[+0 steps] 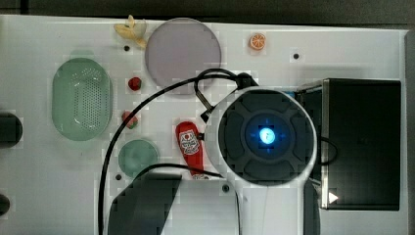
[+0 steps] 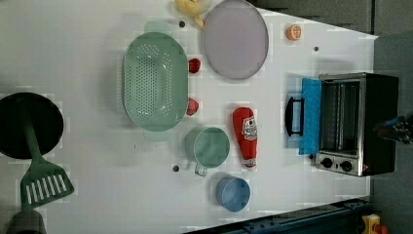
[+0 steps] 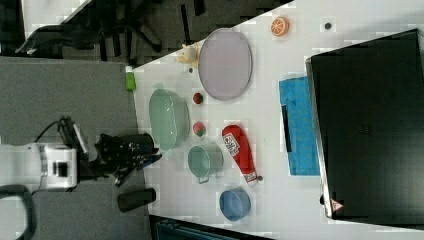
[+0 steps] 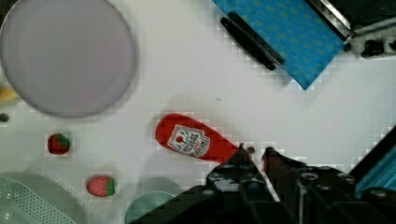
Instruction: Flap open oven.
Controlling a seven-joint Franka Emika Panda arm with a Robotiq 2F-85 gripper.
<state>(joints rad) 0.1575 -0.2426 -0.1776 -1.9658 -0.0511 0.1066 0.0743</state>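
The black oven (image 1: 362, 142) stands at the top view's right, with two knobs (image 2: 336, 165) on its silver front. Its bluish door (image 2: 310, 116) lies flapped down flat on the table, the bar handle (image 2: 293, 116) pointing away from the cavity (image 2: 341, 114). In the wrist view the door (image 4: 289, 37) and handle (image 4: 252, 39) sit well apart from my gripper (image 4: 255, 151). The gripper hangs high over the ketchup bottle's cap, its fingers nearly together and holding nothing. My arm's round flange (image 1: 266, 134) covers the door in the top view.
A red ketchup bottle (image 1: 190, 147) lies close to the door. Beyond it are a green cup (image 1: 138, 156), a green colander (image 1: 82, 98), a grey plate (image 1: 182, 54), two strawberries, an orange slice (image 1: 257, 41), a blue bowl (image 2: 233, 193) and a black pan (image 2: 29, 124).
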